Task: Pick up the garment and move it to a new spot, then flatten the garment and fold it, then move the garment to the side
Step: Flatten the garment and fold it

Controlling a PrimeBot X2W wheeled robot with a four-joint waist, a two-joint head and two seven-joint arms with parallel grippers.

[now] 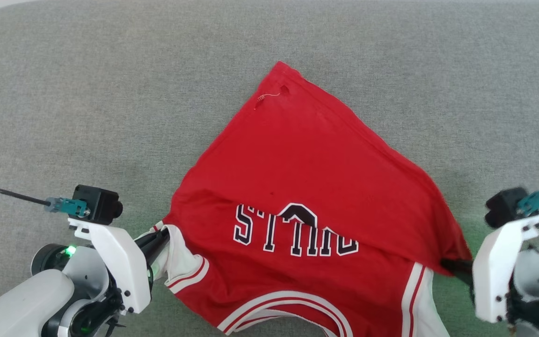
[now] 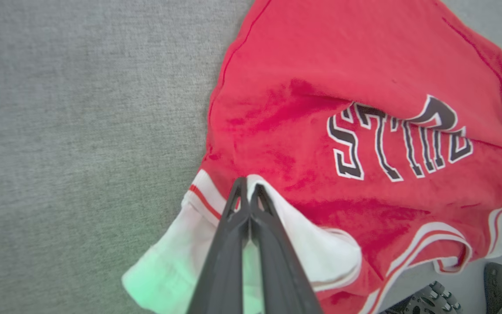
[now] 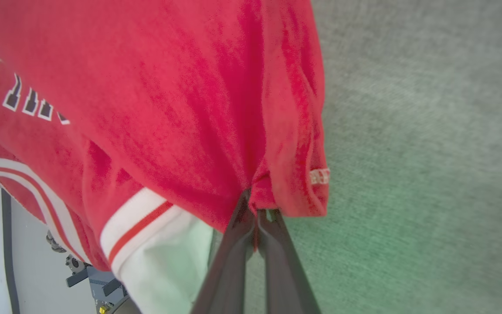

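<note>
Holding: garment (image 1: pixel 307 159) pinched at both sides; print (image 1: pixel 295 231) used as landmark below.
Left pincer (image 2: pixel 247 185): closed tight, tips together on the white sleeve (image 2: pixel 177 257) at its seam, just left of print.
Right pincer (image 3: pixel 257 209): closed on a bunched red side edge, right of print and a little nearer the robot; cloth gathered into folds at the tips.
Location: far part, beyond print, resting on grey worktop (image 1: pixel 87 93); collar (image 1: pixel 283 304) end, nearer than print, apparently lifted and hanging past the worktop edge.
Heading: collar toward robot, hem corner (image 1: pixel 281 70) pointing away, well beyond print; print upside down in head view.
Long axis: collar to hem, skewed, with hem tapering to one corner instead of lying square.
Handling (judgement): light, limp cotton, no stiffness; sags between grips, drags on the worktop cloth, wrinkles easily. Not fragile; low slip risk once pinched.
Grip advice: shoulder or sleeve seams for carrying, for better bite on doubled cloth. Hem corners next for flattening, pulled away from print to square it up.
</note>
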